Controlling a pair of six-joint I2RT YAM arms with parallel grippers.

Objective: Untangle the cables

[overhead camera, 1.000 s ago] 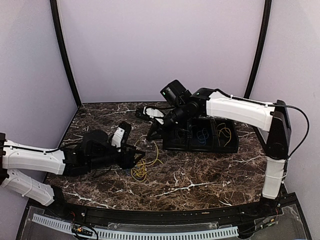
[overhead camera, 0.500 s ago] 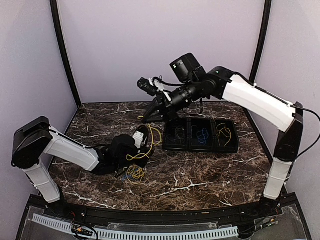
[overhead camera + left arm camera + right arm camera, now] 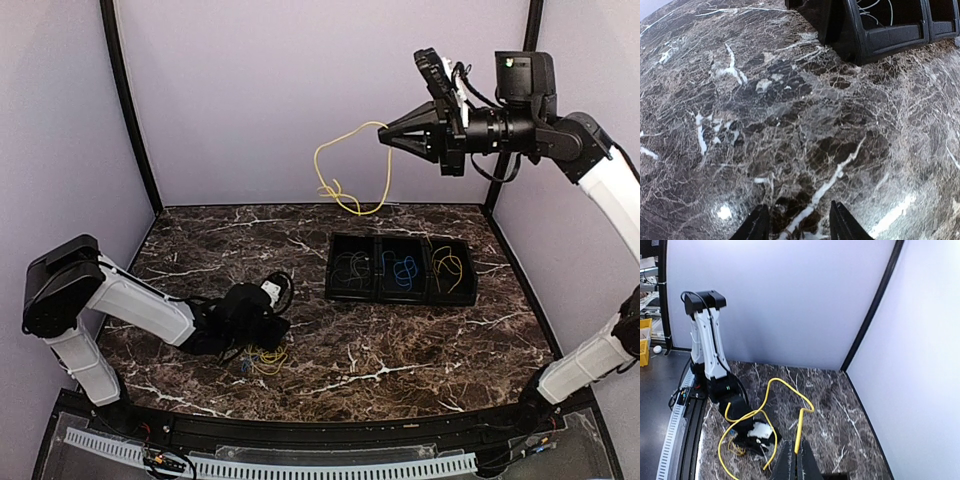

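Yellow thin cable (image 3: 798, 432) pinched between the clenched fingers of the right gripper (image 3: 795, 452), hanging in loose loops high above the dark marble table (image 3: 420, 350); left gripper (image 3: 799, 227) parted and empty, low over the marble near a small yellow tangle of cables (image 3: 262, 360); black three-compartment tray (image 3: 400, 299) holds further coiled cables.

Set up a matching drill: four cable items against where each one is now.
Things:
1. blue cable
2. long yellow cable
3. grey cable
4. tangle

Places:
A. on the table, by the left gripper
B. left compartment of the tray
C. hanging from the right gripper
D. tray's middle compartment

Pairs: 1-D, 2-C, 3-B, 4-A
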